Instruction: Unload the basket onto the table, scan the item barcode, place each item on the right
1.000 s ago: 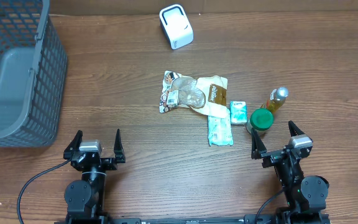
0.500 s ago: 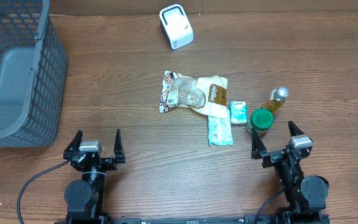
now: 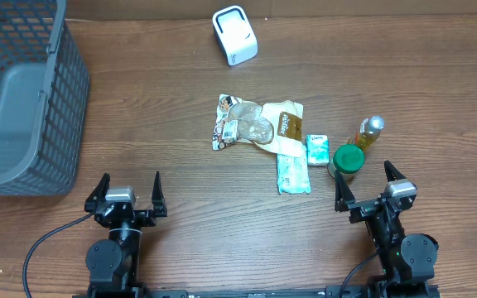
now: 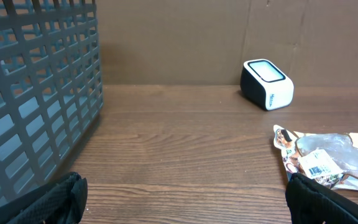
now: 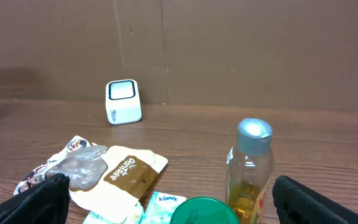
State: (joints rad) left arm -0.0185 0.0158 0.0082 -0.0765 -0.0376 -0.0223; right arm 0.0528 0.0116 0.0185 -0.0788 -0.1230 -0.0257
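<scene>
The left fingers (image 3: 158, 194) are standing spread wide, grasping nothing, high over the near edge of the tabletop (image 3: 164, 108). The right fingers (image 3: 340, 192) are gaping just as wide, also empty. Ahead of and between both pairs, a clear packet (image 3: 237, 126) is lying with its barcode label (image 4: 319, 163) facing up, touching a brown-and-white pouch (image 3: 286, 124). A green-lidded jar (image 3: 348, 157) and a bottle (image 3: 369, 132) are standing just ahead of the right fingers. The white scanner (image 3: 235, 36) is sitting well beyond the packet. A grey basket (image 3: 69, 99) is standing ahead-left of the left fingers.
</scene>
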